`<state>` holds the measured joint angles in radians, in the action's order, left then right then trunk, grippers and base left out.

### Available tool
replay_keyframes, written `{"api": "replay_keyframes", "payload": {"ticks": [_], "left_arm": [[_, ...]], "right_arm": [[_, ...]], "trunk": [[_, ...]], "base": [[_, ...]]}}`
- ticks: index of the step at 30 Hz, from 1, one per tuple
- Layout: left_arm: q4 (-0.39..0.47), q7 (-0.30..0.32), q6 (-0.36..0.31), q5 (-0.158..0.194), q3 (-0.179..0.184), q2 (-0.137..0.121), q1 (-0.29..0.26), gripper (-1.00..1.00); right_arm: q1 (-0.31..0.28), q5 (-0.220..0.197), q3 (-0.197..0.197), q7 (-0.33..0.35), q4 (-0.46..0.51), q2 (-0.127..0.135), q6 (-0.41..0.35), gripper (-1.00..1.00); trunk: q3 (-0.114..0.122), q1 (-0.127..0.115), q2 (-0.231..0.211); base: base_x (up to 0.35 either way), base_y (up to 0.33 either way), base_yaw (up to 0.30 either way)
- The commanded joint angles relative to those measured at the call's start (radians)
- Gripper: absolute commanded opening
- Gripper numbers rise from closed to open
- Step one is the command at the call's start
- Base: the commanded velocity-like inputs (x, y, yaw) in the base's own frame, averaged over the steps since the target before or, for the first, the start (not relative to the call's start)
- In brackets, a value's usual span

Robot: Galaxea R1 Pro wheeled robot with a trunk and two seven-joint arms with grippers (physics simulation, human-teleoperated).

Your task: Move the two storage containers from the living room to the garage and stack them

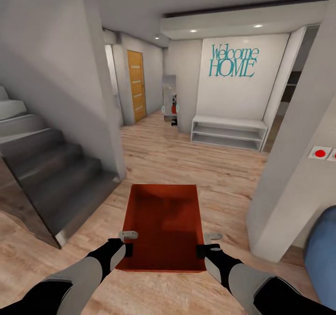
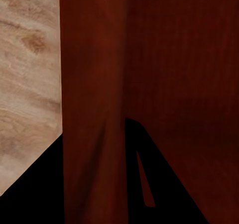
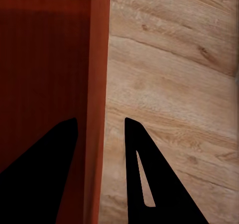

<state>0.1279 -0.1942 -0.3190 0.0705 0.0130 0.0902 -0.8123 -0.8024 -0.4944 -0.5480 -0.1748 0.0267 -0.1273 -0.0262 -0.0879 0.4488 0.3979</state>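
A: Left gripper (image 1: 128,242) and right gripper (image 1: 211,243) each straddle a side wall of the bin (image 1: 163,226), one finger inside, one outside; we read both as clamped.

B: Bin position?

A: Carried between our arms, long axis pointing ahead, over wood floor (image 1: 186,161). Wood door (image 1: 136,86) lies ahead-left; the left arm is nearer.

Bin (image 1: 163,221): side rims partly covered by both grippers; outer walls and underside hidden. In left wrist view the bin wall (image 2: 94,109) hides the gap between the fingers, contact unclear. Sofa (image 1: 322,254) cut by right edge. Stairs (image 1: 42,165) cut by left edge. Red item (image 1: 174,109) down the hall too small to identify. Wall switch (image 1: 321,153) cut off.
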Motion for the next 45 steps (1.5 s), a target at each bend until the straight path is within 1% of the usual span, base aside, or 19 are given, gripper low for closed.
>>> {"api": "replay_keyframes", "payload": {"ticks": [1, 28, 39, 45], "left_arm": [[0.006, -0.014, 0.0, -0.031, -0.011, -0.006, -0.001, -1.0], [0.006, -0.014, 0.0, -0.031, -0.011, -0.006, -0.002, -1.0], [0.006, -0.014, 0.0, -0.031, -0.011, -0.006, -0.002, -1.0], [0.006, -0.014, 0.0, -0.031, -0.011, -0.006, -0.002, -1.0]], "right_arm": [[0.0, -0.016, -0.018, -0.003, 0.001, 0.0, -0.006, -1.0], [0.0, -0.017, -0.018, -0.002, 0.001, 0.001, -0.006, -1.0], [0.0, -0.016, -0.018, -0.002, 0.001, 0.002, -0.005, -1.0], [0.0, -0.016, -0.018, -0.002, 0.001, 0.003, -0.005, -1.0]], "trunk": [[-0.002, 0.001, 0.002], [-0.002, 0.001, 0.002], [-0.002, 0.001, 0.002], [-0.002, 0.001, 0.002]], "base": [[0.322, 0.0, -0.034], [0.322, 0.0, -0.002], [0.322, 0.0, -0.105], [0.322, 0.0, -0.022]]}}
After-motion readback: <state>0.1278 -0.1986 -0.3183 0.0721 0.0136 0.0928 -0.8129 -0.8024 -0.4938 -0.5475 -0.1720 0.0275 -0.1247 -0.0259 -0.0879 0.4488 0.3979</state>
